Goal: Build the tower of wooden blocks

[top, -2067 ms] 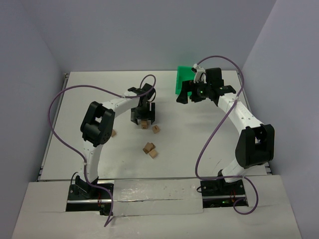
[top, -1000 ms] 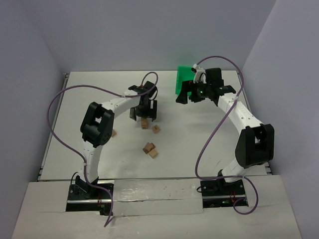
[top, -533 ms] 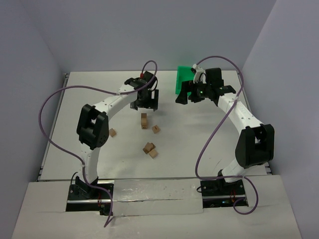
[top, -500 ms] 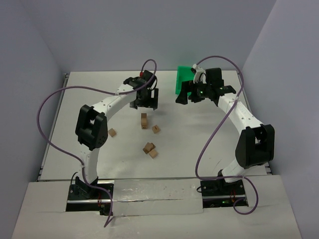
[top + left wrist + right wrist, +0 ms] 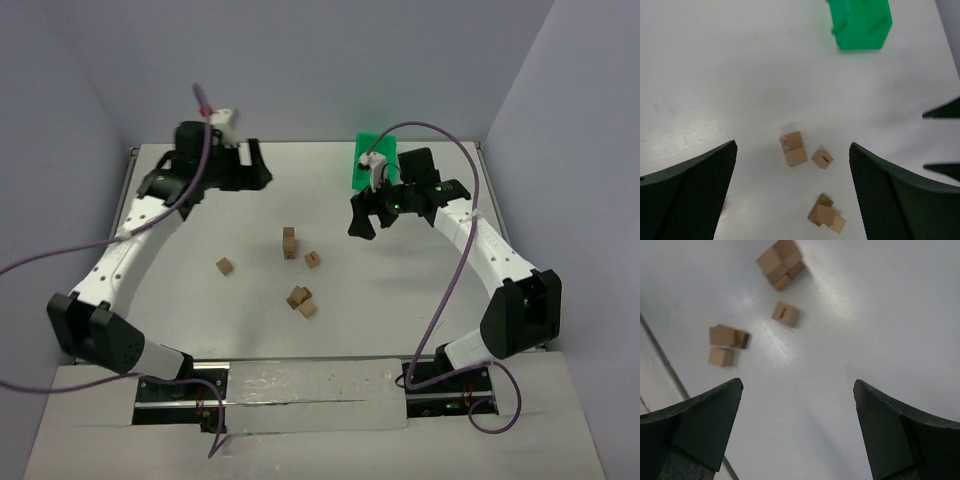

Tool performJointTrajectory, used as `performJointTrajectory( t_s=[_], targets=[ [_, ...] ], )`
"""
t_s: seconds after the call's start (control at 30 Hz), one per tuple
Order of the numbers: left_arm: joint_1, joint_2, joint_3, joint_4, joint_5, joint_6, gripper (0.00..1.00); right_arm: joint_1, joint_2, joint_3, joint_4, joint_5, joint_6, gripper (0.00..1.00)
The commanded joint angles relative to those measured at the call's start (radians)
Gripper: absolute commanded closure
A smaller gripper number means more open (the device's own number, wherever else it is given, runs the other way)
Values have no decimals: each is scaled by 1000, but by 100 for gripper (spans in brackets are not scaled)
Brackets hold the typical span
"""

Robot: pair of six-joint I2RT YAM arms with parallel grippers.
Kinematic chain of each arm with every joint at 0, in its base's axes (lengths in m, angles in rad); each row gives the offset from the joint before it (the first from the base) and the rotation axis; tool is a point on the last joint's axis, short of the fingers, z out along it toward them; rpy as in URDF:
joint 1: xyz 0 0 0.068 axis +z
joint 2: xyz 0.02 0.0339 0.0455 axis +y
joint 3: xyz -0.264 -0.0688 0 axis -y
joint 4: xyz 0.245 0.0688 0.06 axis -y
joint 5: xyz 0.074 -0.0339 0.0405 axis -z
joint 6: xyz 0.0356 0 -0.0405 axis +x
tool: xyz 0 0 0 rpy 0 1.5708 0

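Two cubes make up your tower (image 5: 289,241); your left claw (image 5: 792,146) and right claw (image 5: 797,384) both gape empty above the surface (image 5: 400,290).

Top view looks down on the whole table (image 5: 380,300) from behind; both wrist views, high up, share the wood blocks (image 5: 822,158) between their jaws.

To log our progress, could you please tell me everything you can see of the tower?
The tower is a short column of plain light-tan wooden cubes, apparently two, one stacked on the other. It stands upright near the middle of the white table. Only the table touches it. The nearest loose block lies close beside it with a clear gap between them.
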Motion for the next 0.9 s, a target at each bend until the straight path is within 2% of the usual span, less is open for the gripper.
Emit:
performJointTrajectory(
  t_s=[0.0,0.03,0.13,0.33,0.4,0.5,0.67,0.87],
  targets=[
    [233,-120,-140,118,438,54,1,133,-93,-48,-159,-9,-242,0],
    [256,-142,-158,122,472,62,1,203,-107,-73,-159,14,-249,0],
    [287,-215,-204,96,454,94,1,312,-81,-71,-159,121,-206,2],
    [342,-334,-301,98,317,78,1,389,25,-38,-83,122,24,21],
    [369,-351,-322,95,288,78,1,414,50,-35,-51,124,68,25],
    [414,-371,-339,96,285,65,1,495,60,-52,5,160,120,25],
    [482,-347,-344,98,301,-12,1,563,138,-32,63,233,226,24],
    [532,-330,-367,132,373,-54,1,641,237,20,65,366,255,25]
  ],
)
